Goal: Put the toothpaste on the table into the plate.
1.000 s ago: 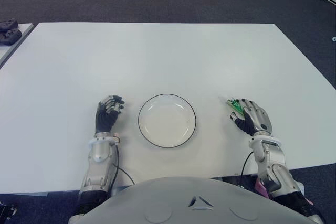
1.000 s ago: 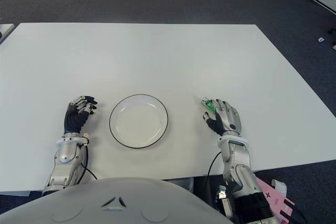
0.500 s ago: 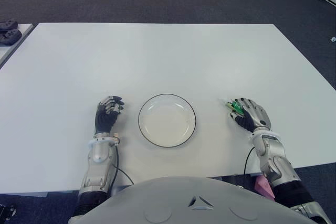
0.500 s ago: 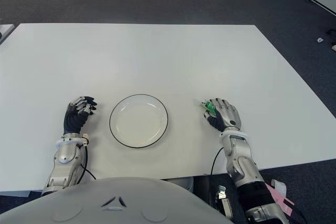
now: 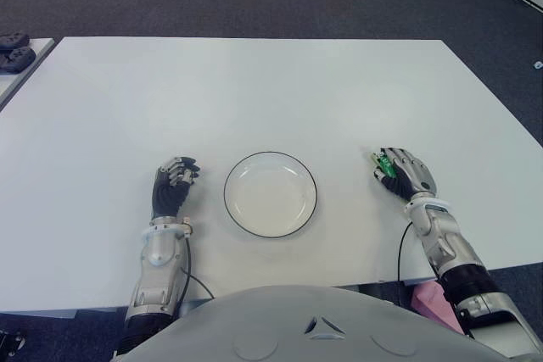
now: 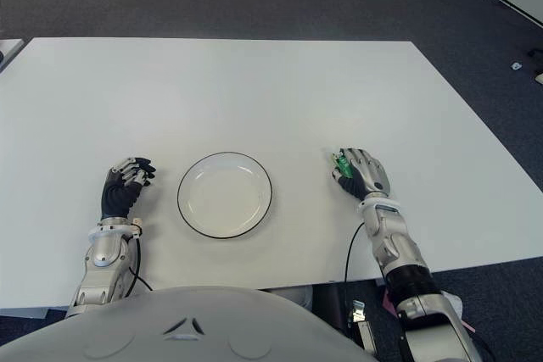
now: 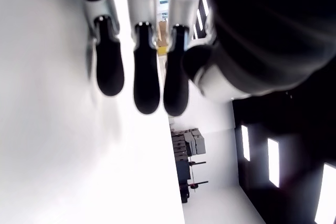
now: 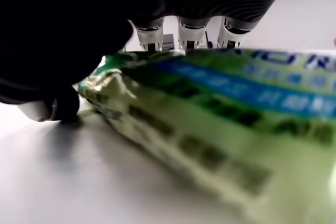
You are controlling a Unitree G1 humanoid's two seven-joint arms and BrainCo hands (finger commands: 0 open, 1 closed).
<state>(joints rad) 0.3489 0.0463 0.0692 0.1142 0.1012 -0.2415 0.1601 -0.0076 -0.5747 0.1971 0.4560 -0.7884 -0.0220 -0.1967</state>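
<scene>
A white table (image 5: 254, 82) seen from above. An empty white plate (image 5: 270, 194) with a dark rim sits near its front edge. The left hand (image 5: 172, 187) shows left of the plate, fingers curled. Toward the front right corner, the right hand (image 5: 405, 172) covers a green toothpaste (image 5: 383, 164).

Your green-and-blue toothpaste tube (image 8: 220, 124) lies flat on the table (image 5: 254, 91), toward its right edge; the black-rimmed white plate (image 5: 270, 194) sits mid-front.

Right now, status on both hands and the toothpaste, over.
Right hand open over the toothpaste, right of the plate, not lifted. Left hand idle left of the plate, fingers curled, holding nothing. Plate bare, nothing between it and the toothpaste.
</scene>
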